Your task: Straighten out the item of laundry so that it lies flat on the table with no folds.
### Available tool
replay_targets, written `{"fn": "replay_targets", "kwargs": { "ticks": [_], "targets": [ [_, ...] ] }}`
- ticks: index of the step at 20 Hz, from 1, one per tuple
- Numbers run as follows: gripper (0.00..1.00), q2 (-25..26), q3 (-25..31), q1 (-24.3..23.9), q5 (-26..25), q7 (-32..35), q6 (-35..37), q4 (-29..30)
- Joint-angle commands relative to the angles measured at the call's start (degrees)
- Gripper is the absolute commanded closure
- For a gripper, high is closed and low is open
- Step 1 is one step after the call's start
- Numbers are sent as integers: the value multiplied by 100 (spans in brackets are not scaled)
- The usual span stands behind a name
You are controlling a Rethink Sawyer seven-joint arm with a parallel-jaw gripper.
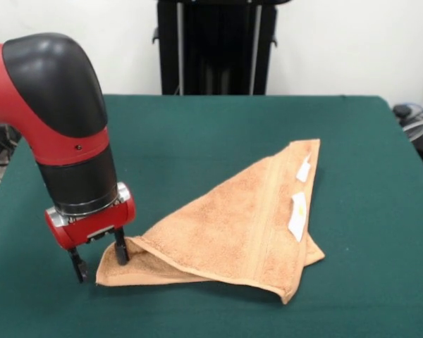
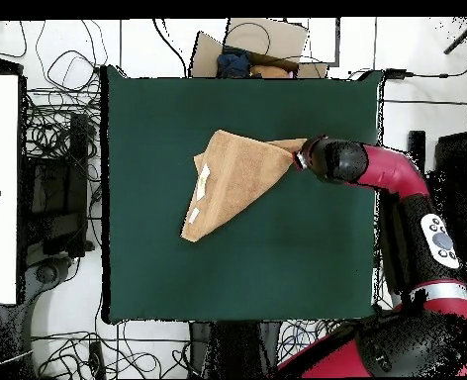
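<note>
The peach-orange towel (image 1: 233, 225) lies on the green table (image 1: 197, 134), folded over into a rough triangle, with two white tags (image 1: 297, 215) on its right side. My gripper (image 1: 99, 259) is down at the towel's near-left corner. It is open, with one black finger (image 1: 120, 250) on the corner's edge and the other (image 1: 77, 267) on the cloth-free table just left of it. In the overhead view the towel (image 2: 233, 183) lies at the upper middle of the table (image 2: 228, 277) and the gripper (image 2: 302, 156) is at its right tip.
A black stand (image 1: 215, 46) rises behind the table's far edge. Cables (image 1: 416, 120) lie off the right edge. In the overhead view, cables (image 2: 59, 148) surround the table, a white board (image 2: 0, 188) is at the left, and a cardboard box (image 2: 252, 49) is at the top.
</note>
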Motion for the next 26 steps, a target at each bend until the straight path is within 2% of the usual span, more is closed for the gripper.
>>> {"fn": "replay_targets", "kwargs": {
  "ticks": [1, 15, 22, 26],
  "targets": [
    [0, 194, 153, 16, -215, -1190, 510, -63],
    [0, 122, 92, 149, -215, -1071, 624, -166],
    [0, -1, -156, 949, -99, -258, 1320, -959],
    [0, -77, -265, 1236, -148, -64, 1499, -1306]
  ]
}}
